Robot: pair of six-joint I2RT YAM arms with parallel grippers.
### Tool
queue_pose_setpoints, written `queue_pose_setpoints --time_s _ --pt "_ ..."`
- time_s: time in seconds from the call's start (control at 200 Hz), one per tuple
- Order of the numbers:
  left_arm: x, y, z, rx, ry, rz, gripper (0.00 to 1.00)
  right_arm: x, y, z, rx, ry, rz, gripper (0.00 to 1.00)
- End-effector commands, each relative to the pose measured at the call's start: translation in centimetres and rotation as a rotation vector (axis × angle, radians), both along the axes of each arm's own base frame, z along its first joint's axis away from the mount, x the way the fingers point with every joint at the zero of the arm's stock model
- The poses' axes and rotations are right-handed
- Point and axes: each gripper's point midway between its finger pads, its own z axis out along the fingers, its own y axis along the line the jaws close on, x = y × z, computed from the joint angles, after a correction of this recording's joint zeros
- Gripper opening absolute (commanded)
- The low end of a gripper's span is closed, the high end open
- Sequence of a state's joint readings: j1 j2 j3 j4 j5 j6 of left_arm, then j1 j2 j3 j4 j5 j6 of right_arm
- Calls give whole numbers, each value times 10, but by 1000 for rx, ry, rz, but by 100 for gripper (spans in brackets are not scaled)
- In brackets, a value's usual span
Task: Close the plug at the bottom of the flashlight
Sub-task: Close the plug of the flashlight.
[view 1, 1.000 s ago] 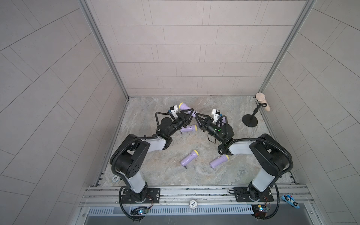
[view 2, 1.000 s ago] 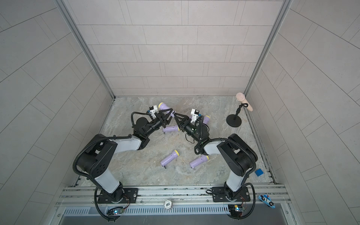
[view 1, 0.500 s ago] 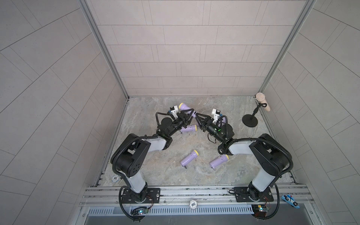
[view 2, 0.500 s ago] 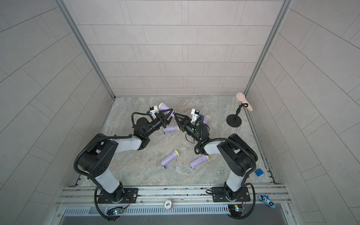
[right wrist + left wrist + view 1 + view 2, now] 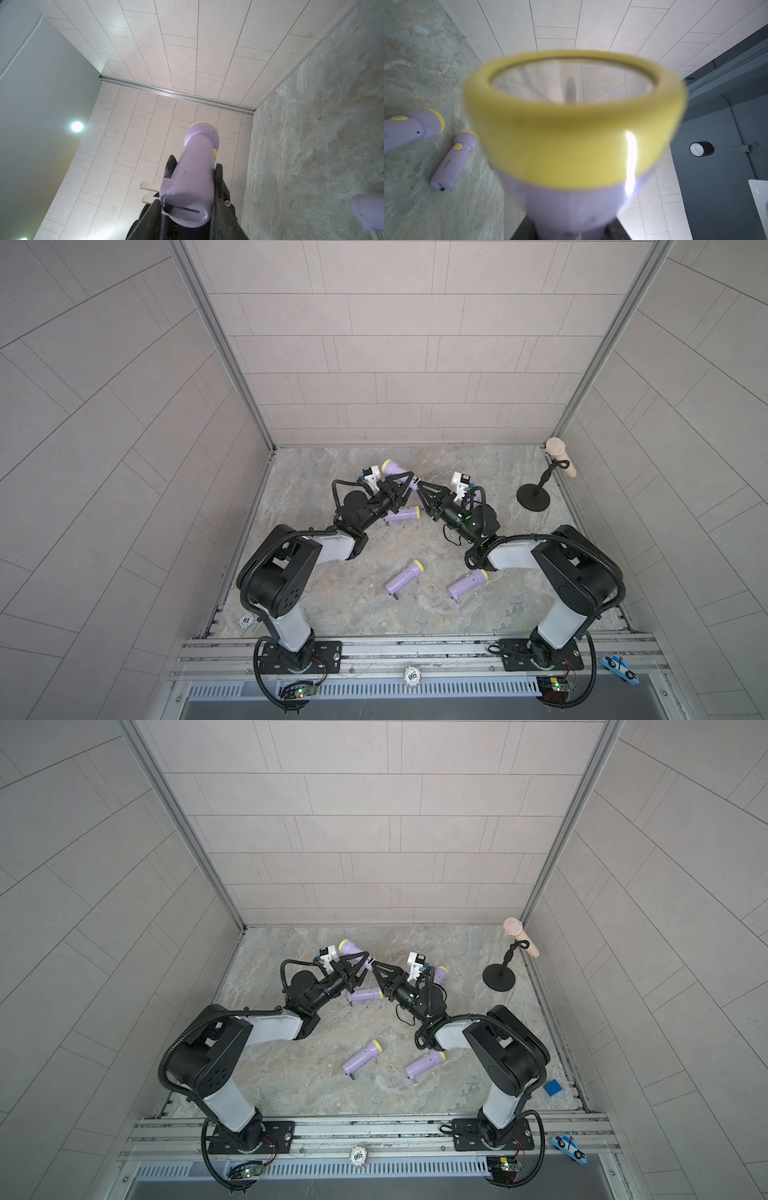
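A purple flashlight (image 5: 390, 467) with a yellow head is held above the floor between both arms in both top views. My left gripper (image 5: 405, 485) is shut on its body; in the left wrist view the yellow head (image 5: 575, 128) fills the frame above the fingers (image 5: 521, 230). My right gripper (image 5: 188, 207) stands at the flashlight's bottom end (image 5: 187, 209), with a finger pressed against each side. The plug's two metal prongs (image 5: 149, 192) stick out sideways over one finger.
Three more purple flashlights lie on the marble floor (image 5: 402, 514) (image 5: 404, 576) (image 5: 467, 584), and another sits behind the right arm (image 5: 439, 974). A black stand (image 5: 533, 497) is at the back right. A blue block (image 5: 552, 1088) lies by the right rail.
The right gripper's jaws have stayed as they were at the flashlight's bottom end. Both arms and the flashlight have stayed almost still.
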State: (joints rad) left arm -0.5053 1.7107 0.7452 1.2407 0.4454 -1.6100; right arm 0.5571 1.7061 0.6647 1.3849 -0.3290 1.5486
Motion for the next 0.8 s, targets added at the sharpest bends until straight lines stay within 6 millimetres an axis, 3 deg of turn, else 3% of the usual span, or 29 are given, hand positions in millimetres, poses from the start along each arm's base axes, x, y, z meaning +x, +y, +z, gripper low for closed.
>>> queue_pose_setpoints --time_s 0.0,0.795 --pt "-6 -2 15 -48 -40 -30 0 0 0 22 48 -45 8 43" --pt "-8 -3 16 -53 -42 -39 0 2 2 21 50 -41 11 38"
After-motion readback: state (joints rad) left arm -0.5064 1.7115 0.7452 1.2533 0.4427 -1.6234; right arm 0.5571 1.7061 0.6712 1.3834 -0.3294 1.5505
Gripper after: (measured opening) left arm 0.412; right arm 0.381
